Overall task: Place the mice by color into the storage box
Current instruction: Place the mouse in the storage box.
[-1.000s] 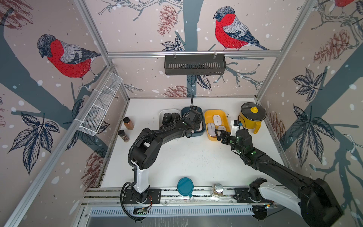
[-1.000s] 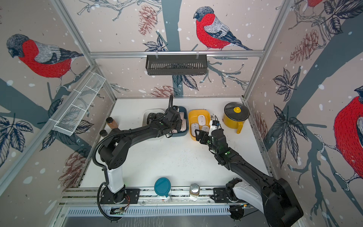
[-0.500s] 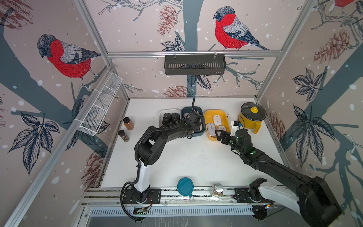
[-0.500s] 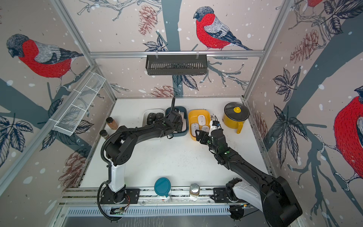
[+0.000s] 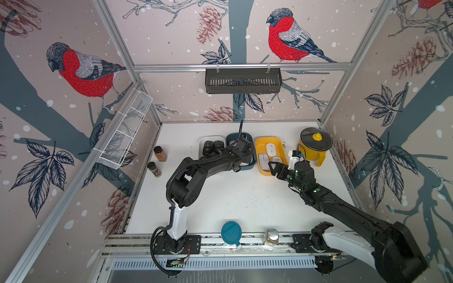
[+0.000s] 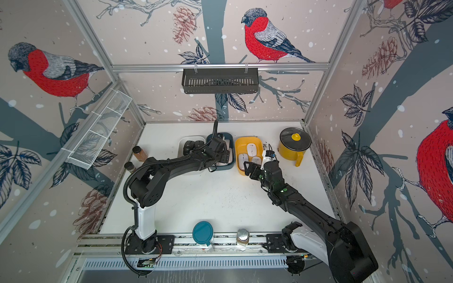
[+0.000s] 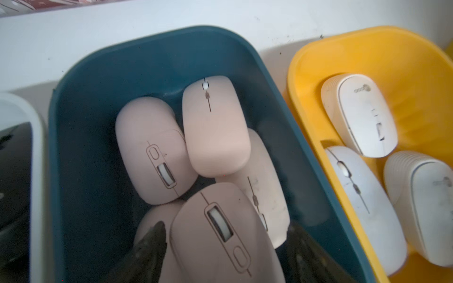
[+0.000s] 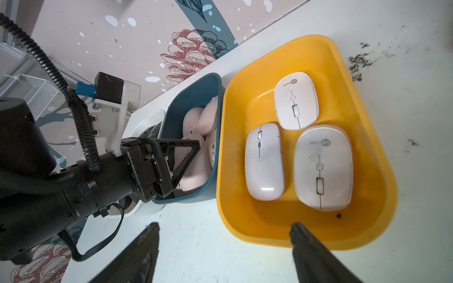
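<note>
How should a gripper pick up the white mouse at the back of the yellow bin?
Probably pinch its long sides at mid-length, from straight above: the white mouse lies flat, buttons up, with bare yellow bin floor either side and other mice crowding one end.

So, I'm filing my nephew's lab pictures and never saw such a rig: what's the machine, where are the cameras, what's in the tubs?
It is a tabletop robot: a left arm and a right arm, each ending in a two-fingered claw. The two wide pictures look down from two overhead cameras; the close-ups come from cameras on the wrists. On the white table stand three tubs: a white tub of black mice, a blue tub of pink mice, a yellow tub with three white mice. The left claw reaches into the blue tub, fingers apart either side of the nearest pink mouse. The right claw hangs open and empty at the yellow tub's edge. A yellow pot and spice jars stand aside.
</note>
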You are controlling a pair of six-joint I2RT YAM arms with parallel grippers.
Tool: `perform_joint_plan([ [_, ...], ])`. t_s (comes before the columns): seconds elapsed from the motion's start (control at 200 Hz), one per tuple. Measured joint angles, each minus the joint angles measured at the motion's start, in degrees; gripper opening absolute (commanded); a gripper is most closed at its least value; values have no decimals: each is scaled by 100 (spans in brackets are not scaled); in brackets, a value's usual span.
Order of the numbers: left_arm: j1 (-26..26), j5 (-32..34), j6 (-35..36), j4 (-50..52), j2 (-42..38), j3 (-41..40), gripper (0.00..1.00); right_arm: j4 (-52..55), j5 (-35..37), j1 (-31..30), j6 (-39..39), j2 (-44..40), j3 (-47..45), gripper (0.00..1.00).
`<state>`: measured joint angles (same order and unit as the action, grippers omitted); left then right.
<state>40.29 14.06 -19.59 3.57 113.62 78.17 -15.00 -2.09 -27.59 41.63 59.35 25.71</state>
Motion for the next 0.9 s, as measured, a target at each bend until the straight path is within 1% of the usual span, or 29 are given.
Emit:
perform_joint_plan([
  [0.185, 0, 17, 0, 57, -448, 109, 78, 162, 103, 2, -7, -350, 20, 85],
  [0.31, 7, 76, 2, 127, -892, 44, 78, 365, 188, 2, -90, -568, 28, 86],
  [0.45, 9, 337, 2, 166, -1646, -420, 81, 608, 391, 26, -258, -841, 52, 89],
  [0.55, 11, 713, 4, 192, -2223, -861, 85, 743, 601, 155, -463, -1117, 96, 96],
  [0.59, 7, 885, 7, 223, -2428, -1021, 86, 765, 680, 256, -603, -1255, 94, 100],
  [0.68, -26, 1292, 9, 352, -2850, -1342, 91, 741, 807, 544, -863, -1517, 15, 99],
  [0.751, -146, 1532, -2, 452, -3141, -1567, 95, 743, 807, 940, -1045, -1668, -48, 99],
  [0.816, -398, 1637, -61, 555, -3407, -1762, 96, 726, 748, 1401, -1147, -1738, -57, 99],
  [0.901, -907, 1576, -212, 595, -3740, -2070, 97, 682, 463, 1954, -1204, -1727, -57, 99],
])
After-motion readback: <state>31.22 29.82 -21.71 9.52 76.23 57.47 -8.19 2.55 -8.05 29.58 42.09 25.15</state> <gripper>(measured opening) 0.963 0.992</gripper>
